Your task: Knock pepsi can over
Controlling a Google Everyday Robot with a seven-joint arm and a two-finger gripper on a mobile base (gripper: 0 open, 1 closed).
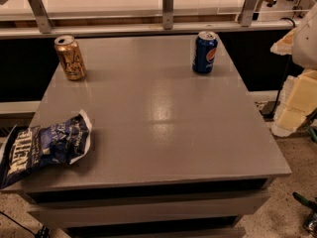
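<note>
The pepsi can (204, 52) stands upright near the far right edge of the grey table (163, 118). A gold can (70, 57) stands upright at the far left, and a crumpled blue chip bag (44, 150) lies at the near left. Both are well apart from the pepsi can. The gripper (307, 207) hangs low beyond the middle of the table's right edge; it is spread open.

Grey flat worktop (163, 113): dark-blue metal pepsi can (204, 52) upright, back right. Gold metal can (70, 57) upright, back left. Crumpled blue foil chip bag (44, 148) lying front left, at the left edge. Tool (297, 103) off the worktop, beyond its right edge.
</note>
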